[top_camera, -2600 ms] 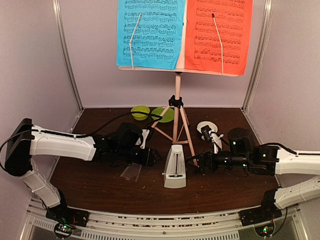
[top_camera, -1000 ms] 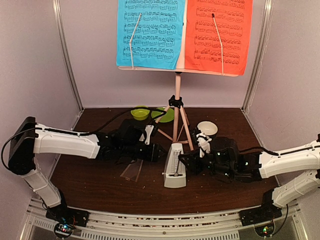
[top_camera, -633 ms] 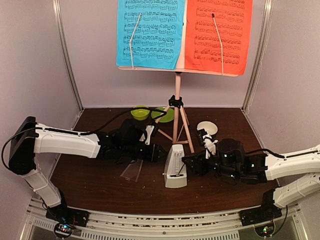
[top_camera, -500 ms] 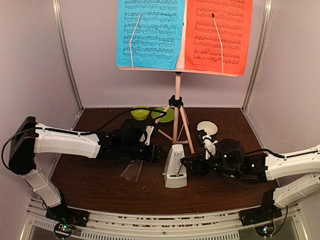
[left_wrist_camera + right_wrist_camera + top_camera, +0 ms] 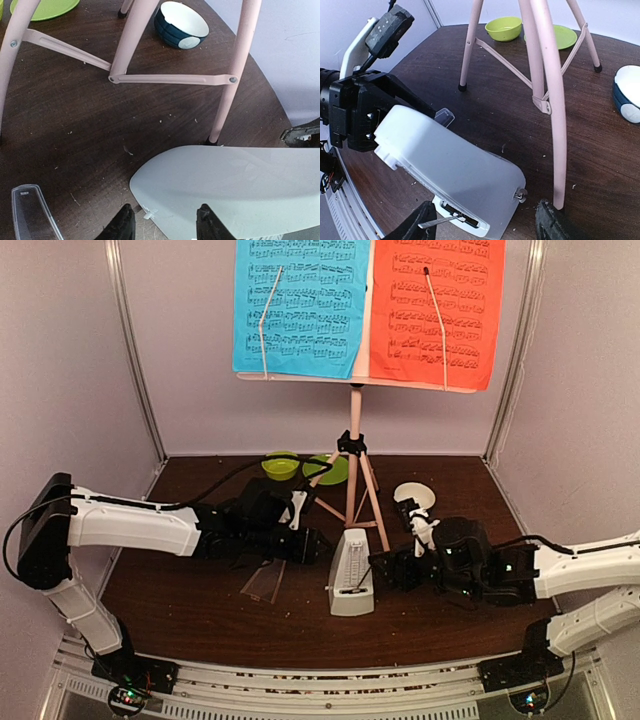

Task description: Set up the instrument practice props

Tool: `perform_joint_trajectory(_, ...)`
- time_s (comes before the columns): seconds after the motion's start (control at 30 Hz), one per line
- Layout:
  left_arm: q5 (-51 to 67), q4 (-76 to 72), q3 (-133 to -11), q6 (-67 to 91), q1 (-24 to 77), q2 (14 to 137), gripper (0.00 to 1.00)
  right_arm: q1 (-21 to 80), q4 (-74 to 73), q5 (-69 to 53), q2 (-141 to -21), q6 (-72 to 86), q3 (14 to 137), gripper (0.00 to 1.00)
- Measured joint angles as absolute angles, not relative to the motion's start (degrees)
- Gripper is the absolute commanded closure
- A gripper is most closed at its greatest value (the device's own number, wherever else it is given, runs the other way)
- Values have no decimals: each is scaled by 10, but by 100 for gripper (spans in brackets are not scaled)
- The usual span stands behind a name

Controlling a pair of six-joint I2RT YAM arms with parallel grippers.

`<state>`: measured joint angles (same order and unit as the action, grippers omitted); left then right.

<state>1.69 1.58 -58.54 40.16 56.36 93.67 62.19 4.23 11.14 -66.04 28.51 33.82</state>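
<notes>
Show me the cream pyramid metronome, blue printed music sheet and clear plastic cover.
cream pyramid metronome (image 5: pixel 351 572), top view, front face
blue printed music sheet (image 5: pixel 300 310), top view, page middle
clear plastic cover (image 5: pixel 263 585), top view, flat middle

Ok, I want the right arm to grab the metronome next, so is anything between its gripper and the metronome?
Nothing visible does. The right gripper is open, with the metronome directly ahead of its fingers. One leg of the music stand comes down beside one finger, off to the side, not in between.
</notes>
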Motion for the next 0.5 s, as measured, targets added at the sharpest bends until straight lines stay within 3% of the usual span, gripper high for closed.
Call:
perform_joint_trajectory(0.37,8,17,-578,402,556,924,55,561,-20,135,-559,300,260,29)
perform_joint_trajectory(0.5,5,18,-557,403,542,902,55,534,-57,134,-515,303,241,23)
